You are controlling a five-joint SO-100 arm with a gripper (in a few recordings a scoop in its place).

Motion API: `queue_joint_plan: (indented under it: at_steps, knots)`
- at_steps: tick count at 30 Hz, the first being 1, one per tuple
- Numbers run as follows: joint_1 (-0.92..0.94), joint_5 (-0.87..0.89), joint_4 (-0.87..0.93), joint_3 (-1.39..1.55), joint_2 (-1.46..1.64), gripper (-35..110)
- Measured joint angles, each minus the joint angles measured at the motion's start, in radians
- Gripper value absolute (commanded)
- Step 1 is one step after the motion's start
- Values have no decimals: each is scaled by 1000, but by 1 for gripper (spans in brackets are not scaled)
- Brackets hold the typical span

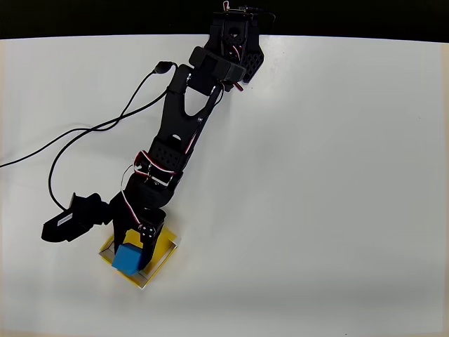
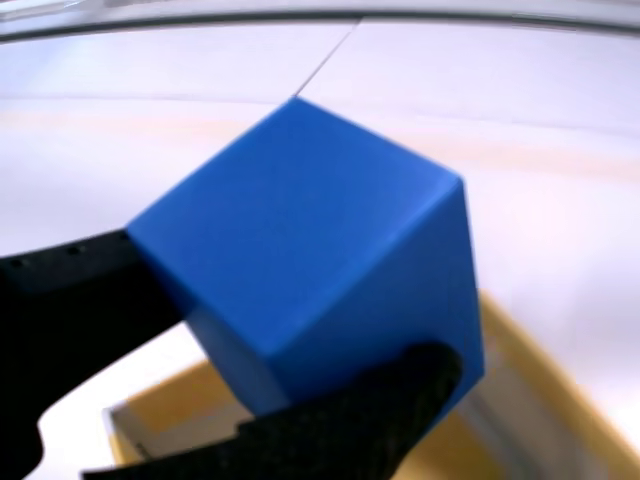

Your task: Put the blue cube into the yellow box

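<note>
The blue cube (image 1: 129, 258) is held over the yellow box (image 1: 163, 254), clamped between the two fingers of the gripper (image 1: 137, 247). In the wrist view the cube (image 2: 310, 260) is seen turned corner-on, gripped at its lower faces by the dark fingers (image 2: 370, 420), with the box (image 2: 540, 380) below and behind it (the cube does not yet touch the floor).

Position over the box: in the overhead view the cube is seen toward the left part of the box, close to that rim rather than centred.

Risks judged from here:
- Because the cube is tilted, a release may let it land on an edge, roll, and come to rest on the thin rim or outside it.
- The box is light-looking; a finger catching a wall could drag it across the table (image 1: 316, 175).

Open room: the table is bare to the right and below the box. A cable (image 1: 84, 133) lies upper left, well apart from the box.
</note>
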Motion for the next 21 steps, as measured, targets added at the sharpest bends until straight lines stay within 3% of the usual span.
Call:
queue_joint_plan:
  at_steps: [21]
  knots:
    - [41,71,-74,40,-81,34]
